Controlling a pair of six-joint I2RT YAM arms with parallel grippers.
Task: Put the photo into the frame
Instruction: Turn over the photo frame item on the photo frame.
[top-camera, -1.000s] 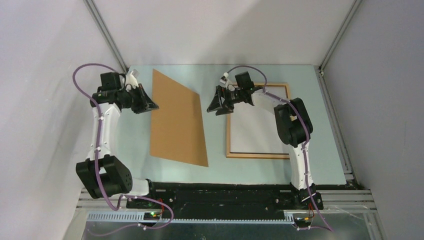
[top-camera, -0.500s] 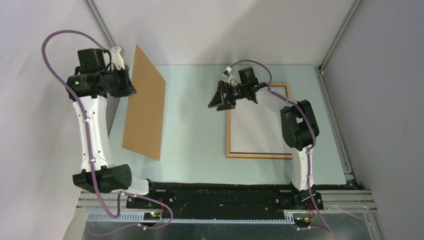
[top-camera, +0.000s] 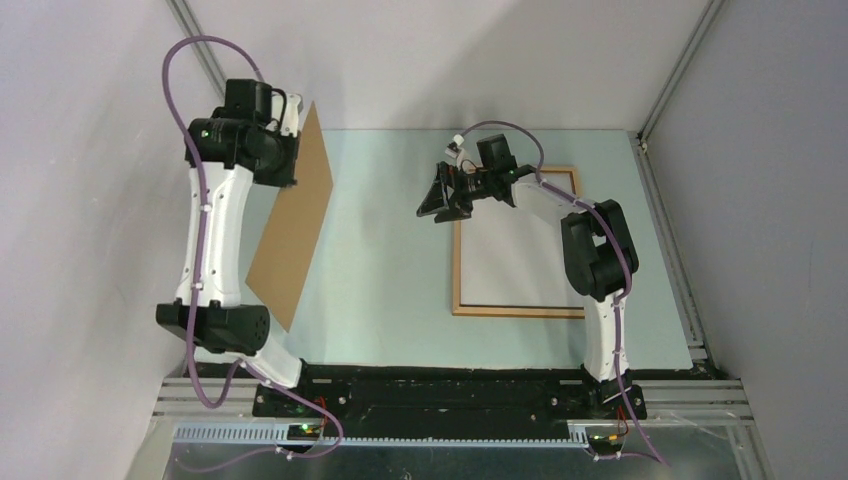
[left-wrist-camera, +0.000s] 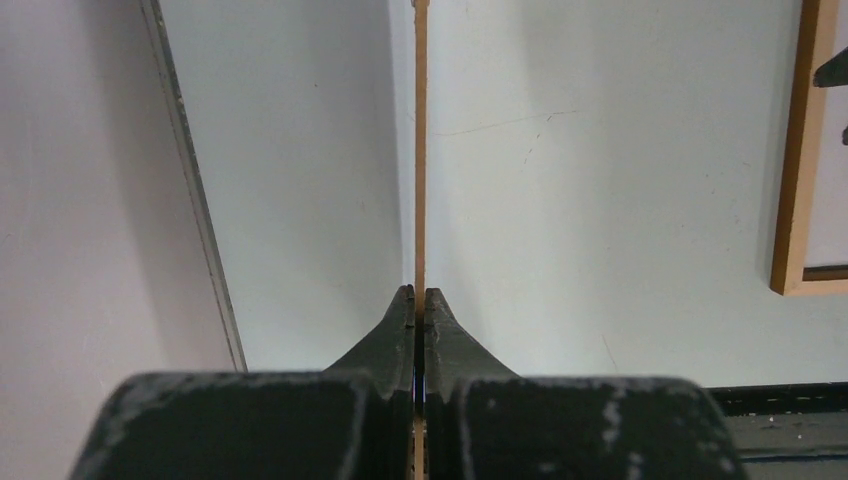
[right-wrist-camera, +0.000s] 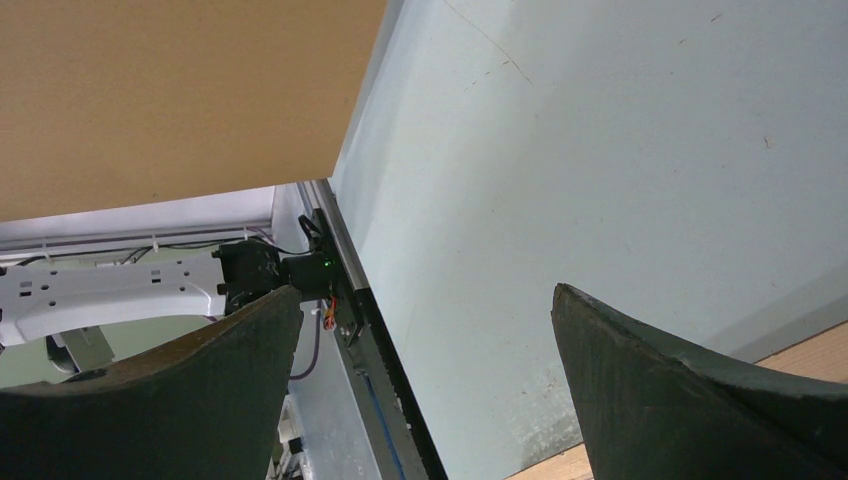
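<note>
Wooden frame (top-camera: 515, 311), far-left corner just beside spread right claw (top-camera: 442, 208); left claw (left-wrist-camera: 420, 296) tight on board (top-camera: 295, 230).

Left wrist view: the left gripper (left-wrist-camera: 420, 300), its dark jaws pressed together on the near edge of a thin brown backing board (left-wrist-camera: 421, 150), which appears edge-on as a narrow vertical line running up the centre above the pale table (left-wrist-camera: 600, 180). At the right margin lie one side and a corner of the light wooden frame (left-wrist-camera: 795, 150). At left, a metal rail (left-wrist-camera: 190, 190) borders the table beside a white wall (left-wrist-camera: 70, 180).
</note>
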